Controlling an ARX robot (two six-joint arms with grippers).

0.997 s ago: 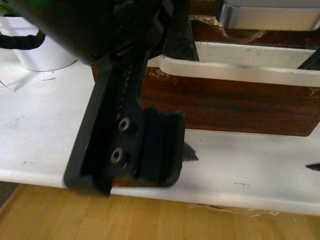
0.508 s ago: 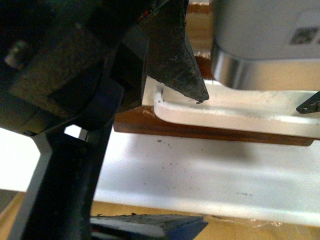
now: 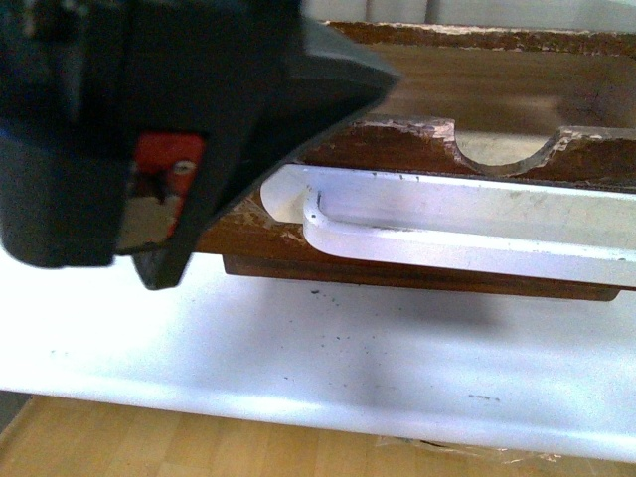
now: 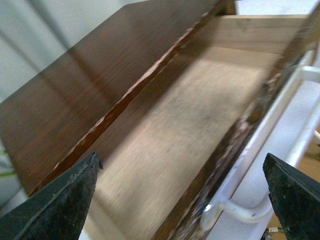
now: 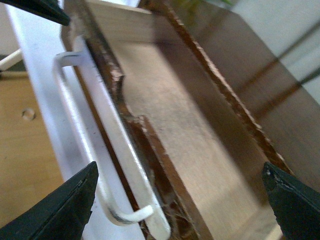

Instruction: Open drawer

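Note:
The drawer (image 3: 397,139) is dark brown and scuffed, with a long white handle (image 3: 467,243) and a half-round notch (image 3: 502,149). It stands pulled out, and its pale wood inside shows in the left wrist view (image 4: 175,125) and the right wrist view (image 5: 185,130). My left gripper (image 4: 182,195) is open above the drawer's front edge and handle (image 4: 280,115), holding nothing. My right gripper (image 5: 177,200) is open above the other end of the handle (image 5: 100,150), holding nothing. A dark part of my left arm (image 3: 149,119) fills the upper left of the front view.
The drawer sits on a white table (image 3: 348,348) with a wooden floor (image 3: 199,442) below its front edge. The dark brown cabinet top (image 4: 90,75) lies behind the drawer opening.
The black fingertip and the silver arm part that were over the handle have left the front view. The drawer's top edge, notch and inside now show. My left arm has shifted up and left.

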